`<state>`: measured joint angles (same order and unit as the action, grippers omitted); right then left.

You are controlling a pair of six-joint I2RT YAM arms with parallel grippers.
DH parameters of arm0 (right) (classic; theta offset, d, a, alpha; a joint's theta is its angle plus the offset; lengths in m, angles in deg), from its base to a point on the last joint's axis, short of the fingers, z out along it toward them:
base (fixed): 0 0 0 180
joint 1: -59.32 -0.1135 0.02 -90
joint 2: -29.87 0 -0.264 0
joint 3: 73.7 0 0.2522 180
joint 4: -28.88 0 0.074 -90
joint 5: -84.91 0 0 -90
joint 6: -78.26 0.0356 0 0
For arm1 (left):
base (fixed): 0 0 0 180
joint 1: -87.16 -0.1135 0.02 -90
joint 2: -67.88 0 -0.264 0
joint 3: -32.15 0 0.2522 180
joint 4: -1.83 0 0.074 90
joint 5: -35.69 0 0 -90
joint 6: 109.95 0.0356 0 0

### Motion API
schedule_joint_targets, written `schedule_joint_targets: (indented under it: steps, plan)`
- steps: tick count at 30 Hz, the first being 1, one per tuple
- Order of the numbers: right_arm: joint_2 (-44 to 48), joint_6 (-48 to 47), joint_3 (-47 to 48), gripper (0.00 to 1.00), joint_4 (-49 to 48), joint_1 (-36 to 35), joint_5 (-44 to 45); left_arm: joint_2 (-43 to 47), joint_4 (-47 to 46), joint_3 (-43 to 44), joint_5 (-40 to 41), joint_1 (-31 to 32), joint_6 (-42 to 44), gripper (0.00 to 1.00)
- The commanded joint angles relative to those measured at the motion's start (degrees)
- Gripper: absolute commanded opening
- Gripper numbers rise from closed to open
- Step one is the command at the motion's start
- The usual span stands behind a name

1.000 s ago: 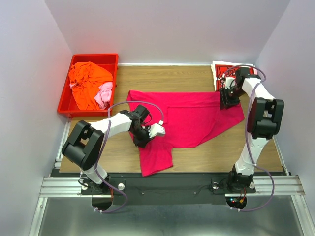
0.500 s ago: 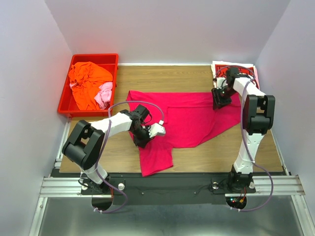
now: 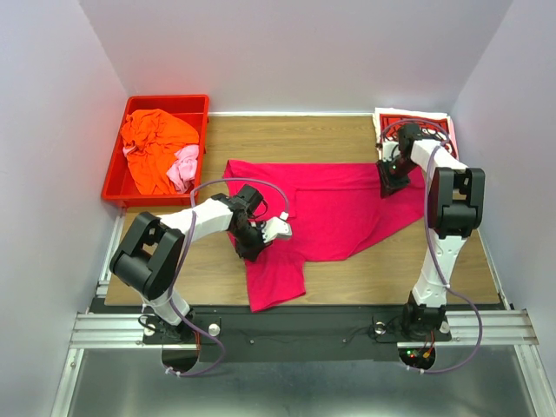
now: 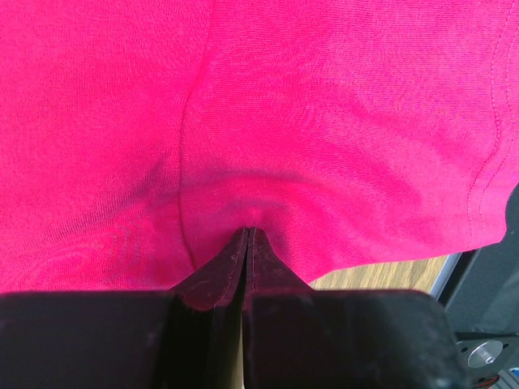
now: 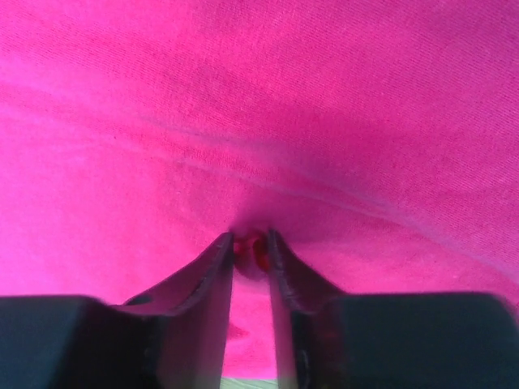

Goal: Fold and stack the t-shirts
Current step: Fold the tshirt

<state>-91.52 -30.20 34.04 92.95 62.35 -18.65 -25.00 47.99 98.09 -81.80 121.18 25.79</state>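
Though R gripper (image 5: 250, 239) nips magenta tee (image 5: 259, 97), pinched fold barely shows.

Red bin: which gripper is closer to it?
Left. The left gripper pinches the magenta t-shirt just front-right of the red bin; the right gripper sits at the shirt's opposite end, far to the right.
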Motion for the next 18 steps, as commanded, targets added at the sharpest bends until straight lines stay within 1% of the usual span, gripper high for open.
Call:
schedule_joint_targets:
  steps: [1,2,5,6,10,13,14,15,18]
  plan:
    - [2.8,-0.2,-0.3,0.24,-1.0,0.0,0.3,-2.8,-1.4,-1.7,2.0,0.3,0.5,0.10]
    - [3.5,0.2,-0.3,0.23,-1.0,0.0,0.2,-2.7,-1.2,-1.7,2.1,0.3,0.5,0.10]
    - [7.5,0.7,0.2,0.14,0.1,0.0,0.4,-2.2,-1.0,-1.6,2.4,0.3,0.3,0.10]
    - [7.6,0.7,0.2,0.14,0.5,0.0,0.4,-2.1,-0.9,-1.6,2.5,0.3,0.2,0.10]
    - [13.5,-0.9,-2.4,0.02,2.7,0.1,2.9,-1.3,-0.6,-1.2,3.2,0.3,-0.5,0.09]
    - [17.6,-3.4,-7.7,0.00,3.8,0.7,5.7,-0.1,-0.2,-1.5,3.7,0.3,-0.8,0.06]
    - [20.3,-5.1,-9.1,0.01,4.1,1.1,6.6,0.2,-0.1,-1.6,3.9,0.3,-0.8,0.04]
    - [21.9,-5.8,-12.4,0.00,4.3,1.3,8.5,1.0,0.3,-1.9,4.1,0.2,-0.9,0.03]
    - [27.5,-8.1,-16.9,0.00,4.8,2.9,11.3,3.0,0.6,-2.6,4.7,0.3,-1.3,0.01]
